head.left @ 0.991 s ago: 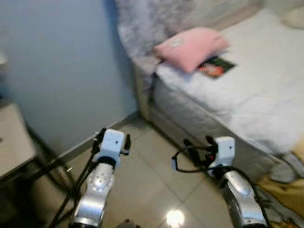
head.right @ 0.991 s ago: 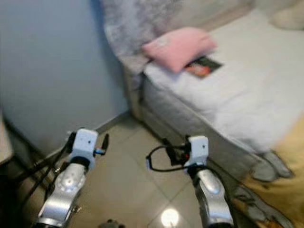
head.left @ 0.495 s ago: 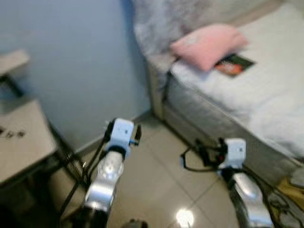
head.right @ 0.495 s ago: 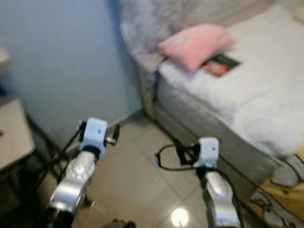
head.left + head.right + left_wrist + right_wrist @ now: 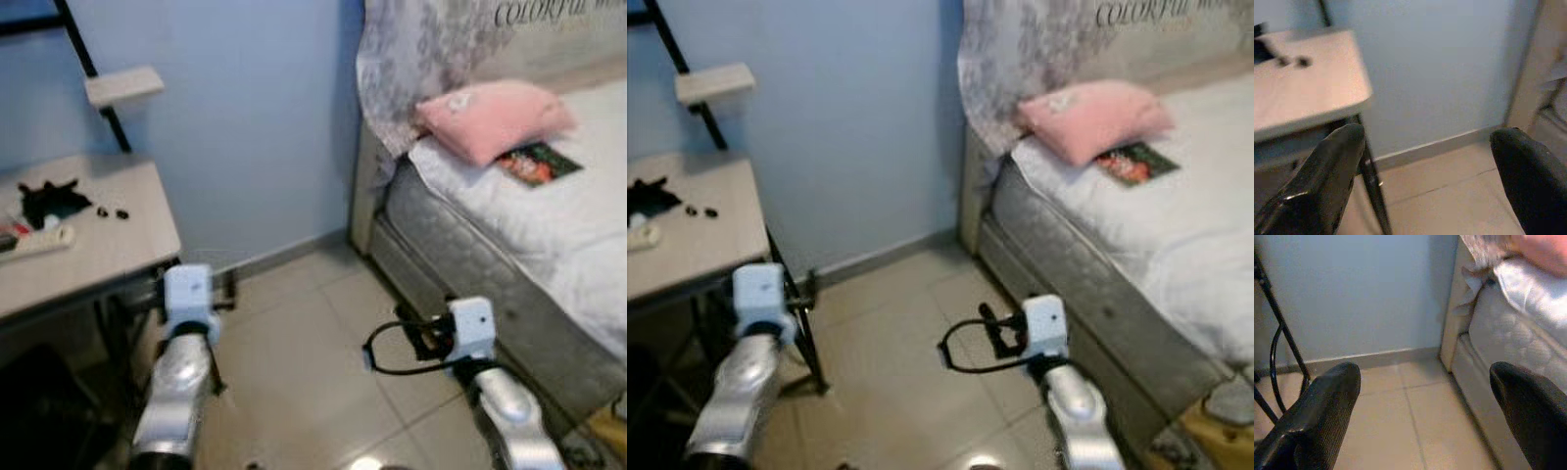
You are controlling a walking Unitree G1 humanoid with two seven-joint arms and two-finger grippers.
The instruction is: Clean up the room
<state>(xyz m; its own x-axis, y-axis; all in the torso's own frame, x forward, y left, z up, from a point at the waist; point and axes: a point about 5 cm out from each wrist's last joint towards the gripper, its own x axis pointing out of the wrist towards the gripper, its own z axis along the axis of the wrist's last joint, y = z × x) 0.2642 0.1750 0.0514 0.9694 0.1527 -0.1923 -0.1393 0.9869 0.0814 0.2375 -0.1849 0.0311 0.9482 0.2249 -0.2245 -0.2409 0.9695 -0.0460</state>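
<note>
My left gripper (image 5: 1425, 142) is open with nothing between its black fingers (image 5: 1327, 176), and it faces the blue wall beside a light table (image 5: 108, 240). My right gripper (image 5: 1425, 377) is also open and empty, held low over the tiled floor (image 5: 304, 372) near the corner of the bed (image 5: 460, 245). A pink pillow (image 5: 495, 117) lies at the head of the bed. A dark booklet (image 5: 537, 162) lies flat on the white sheet beside it. On the table sit a black crumpled thing (image 5: 49, 199) and a white object (image 5: 34, 242).
A small white shelf (image 5: 122, 85) hangs on a black frame above the table. Black table legs (image 5: 808, 343) stand close to my left arm (image 5: 181, 382). A grey patterned cloth (image 5: 431, 49) drapes over the headboard. A loose black cable (image 5: 392, 348) loops off my right wrist.
The whole view has swung to the left: the bed and pillow slid to the right and the table came into sight. Both arms stay held out in front.
</note>
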